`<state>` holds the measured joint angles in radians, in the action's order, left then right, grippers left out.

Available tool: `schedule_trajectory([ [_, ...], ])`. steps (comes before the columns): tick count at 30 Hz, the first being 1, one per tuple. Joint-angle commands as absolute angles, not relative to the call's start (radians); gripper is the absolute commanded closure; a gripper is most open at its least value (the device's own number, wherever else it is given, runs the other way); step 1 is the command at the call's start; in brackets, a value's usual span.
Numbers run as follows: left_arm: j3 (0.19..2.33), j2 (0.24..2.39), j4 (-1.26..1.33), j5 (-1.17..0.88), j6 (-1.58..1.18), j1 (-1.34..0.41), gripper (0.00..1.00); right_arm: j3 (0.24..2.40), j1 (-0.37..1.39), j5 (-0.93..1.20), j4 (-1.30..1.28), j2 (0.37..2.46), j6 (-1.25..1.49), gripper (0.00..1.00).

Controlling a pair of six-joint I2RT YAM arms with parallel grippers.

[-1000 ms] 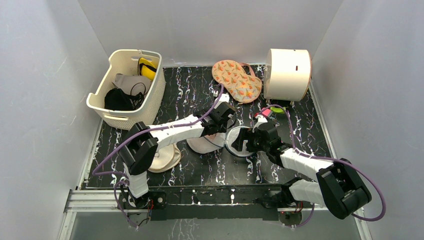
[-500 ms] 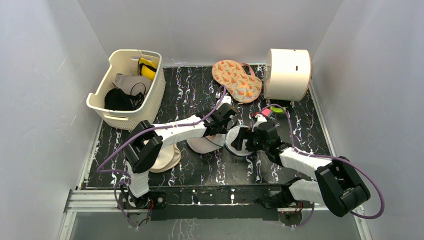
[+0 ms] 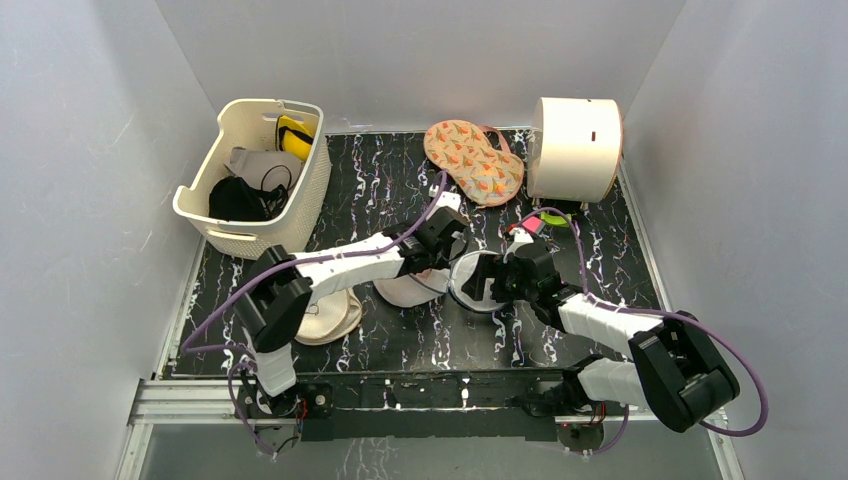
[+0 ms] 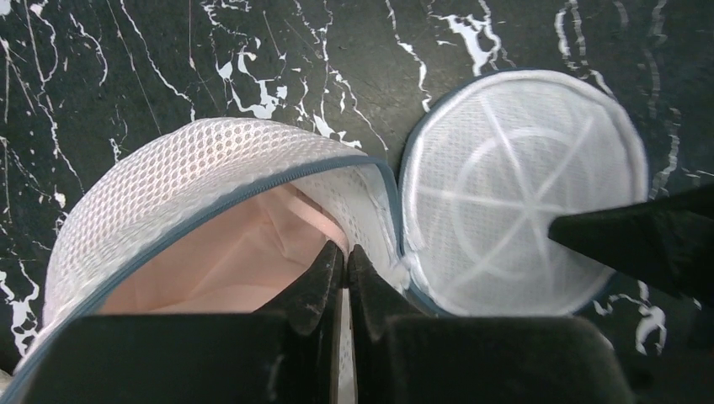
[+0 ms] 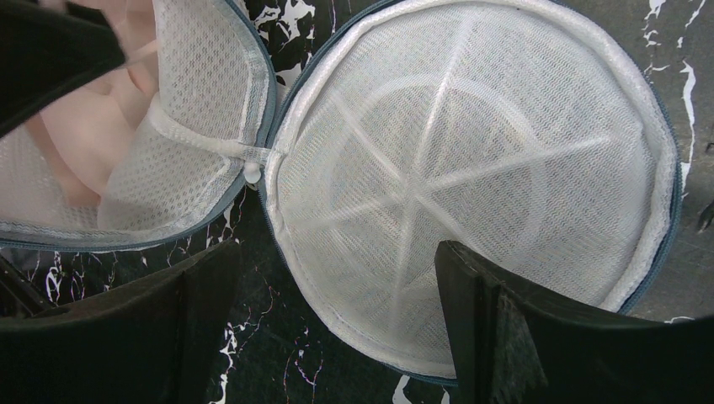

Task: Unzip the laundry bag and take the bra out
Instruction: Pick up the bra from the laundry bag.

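The laundry bag (image 3: pixel 405 290) lies unzipped in the middle of the table, its two mesh halves spread side by side. In the left wrist view the raised dome half (image 4: pixel 194 160) holds the pinkish-beige bra (image 4: pixel 227 269), and the flat half (image 4: pixel 522 194) lies to the right. My left gripper (image 4: pixel 345 252) reaches into the dome half, shut on the bra's pink edge at the bag's inner wall; it also shows from above (image 3: pixel 432 262). My right gripper (image 5: pixel 337 252) is open, straddling the rim of the flat half (image 5: pixel 471 160), one finger inside it and one on the table.
A cream basket (image 3: pixel 300 190) at the back left holds a black garment (image 3: pixel 235 198) and a yellow item (image 3: pixel 293 135). A patterned padded piece (image 3: pixel 473 160) and a cream drum (image 3: pixel 575 148) stand at the back. A beige round pouch (image 3: pixel 335 318) lies under my left arm.
My left wrist has hardly moved inside the bag, and its elbow is in about the same place. The right arm has barely moved.
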<state>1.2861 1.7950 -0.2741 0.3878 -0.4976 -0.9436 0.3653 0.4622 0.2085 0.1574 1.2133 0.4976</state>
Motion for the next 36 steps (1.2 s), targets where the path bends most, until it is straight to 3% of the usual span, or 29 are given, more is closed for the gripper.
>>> schedule_trajectory([
  [1, 1.252, 1.640, -0.251, 0.327, -0.477, -0.939, 1.00, 0.391, 0.456, 0.205, 0.137, 1.241, 0.487, 0.15],
  [10, 1.234, 1.426, -0.204, 0.224, -0.421, -0.937, 1.00, 0.400, 0.457, 0.201, 0.133, 1.264, 0.488, 0.15],
  [18, 1.520, 1.373, -0.270, 0.050, -0.278, -0.938, 1.00, 0.406, 0.456, 0.197, 0.128, 1.278, 0.489, 0.15],
  [27, 1.824, 1.380, -0.317, 0.014, -0.171, -0.939, 1.00, 0.408, 0.457, 0.189, 0.126, 1.282, 0.490, 0.15],
  [31, 1.971, 1.426, -0.334, 0.064, -0.114, -0.939, 1.00, 0.409, 0.457, 0.191, 0.125, 1.282, 0.491, 0.15],
  [36, 2.303, 1.596, -0.462, 0.109, 0.066, -0.938, 1.00, 0.410, 0.457, 0.190, 0.124, 1.284, 0.489, 0.15],
])
